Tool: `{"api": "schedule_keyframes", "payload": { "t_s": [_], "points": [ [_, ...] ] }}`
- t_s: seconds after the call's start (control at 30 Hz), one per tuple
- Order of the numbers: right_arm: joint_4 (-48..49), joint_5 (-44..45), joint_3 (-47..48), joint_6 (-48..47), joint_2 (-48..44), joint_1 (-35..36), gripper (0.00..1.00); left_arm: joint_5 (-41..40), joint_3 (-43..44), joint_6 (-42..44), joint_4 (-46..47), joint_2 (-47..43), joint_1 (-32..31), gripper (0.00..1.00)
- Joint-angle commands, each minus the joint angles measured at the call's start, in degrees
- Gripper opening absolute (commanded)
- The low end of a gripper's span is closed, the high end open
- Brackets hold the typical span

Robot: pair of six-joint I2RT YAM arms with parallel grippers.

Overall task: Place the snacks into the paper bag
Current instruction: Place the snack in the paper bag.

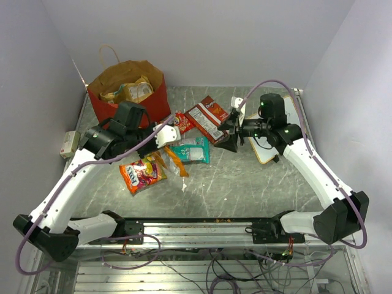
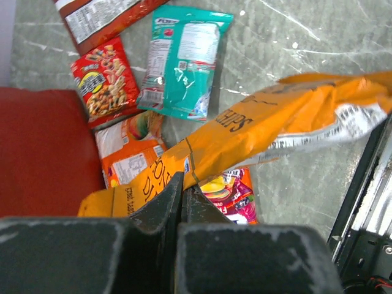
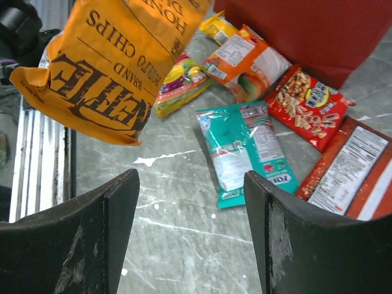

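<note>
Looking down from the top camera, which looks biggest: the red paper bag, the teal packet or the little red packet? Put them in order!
Largest to smallest in the top view:
1. red paper bag
2. teal packet
3. little red packet

A: Is the light good?
B: Bright and even, from above; only soft shadows on the grey marbled table top (image 1: 245, 177).
A: Any glare, any blur?
B: The shiny teal plastic packet (image 2: 184, 67) glints; the black fingers (image 2: 156, 211) of the left gripper (image 2: 184, 184) are not sharp.

Glossy, crinkly plastic chips bag (image 2: 275, 116)
</note>
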Motion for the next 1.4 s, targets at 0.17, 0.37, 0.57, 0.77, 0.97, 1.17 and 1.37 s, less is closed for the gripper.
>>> {"api": "schedule_keyframes", "payload": {
  "t_s": [0.17,0.37,0.57,0.77,0.97,1.17,1.37],
  "points": [
    [-1.4,5.3,-1.4,-3.3,-0.9,-2.4,0.69,-9.6,11.8,-11.9,-3.1,-2.9,1.8,0.07],
    [-0.9,5.6,-5.7,-5.0,-0.2,-5.7,0.69,-12.2,22.9,-21.3,-5.6,0.0,6.5,0.07],
    [2.6,4.4,-10.0,-4.3,-1.2,-9.4,0.68,-12.1,36.3,-26.7,-7.4,4.4,11.3,0.07],
    [5.7,3.6,-14.4,-3.2,-2.8,-10.8,0.68,-18.5,44.1,-29.8,-5.2,7.7,14.0,0.07],
    [6.0,2.7,-15.1,-3.2,-2.7,-11.7,0.68,-23.5,50.3,-31.6,-2.0,10.9,15.1,0.07],
    [5.8,2.2,-15.4,-3.7,-2.5,-12.0,0.68,-28.1,54.5,-32.3,2.7,13.7,15.4,0.07],
    [6.0,2.1,-15.7,-3.9,-3.0,-12.1,0.68,-30.0,60.2,-32.7,5.7,18.0,16.6,0.07]
  ]
}}
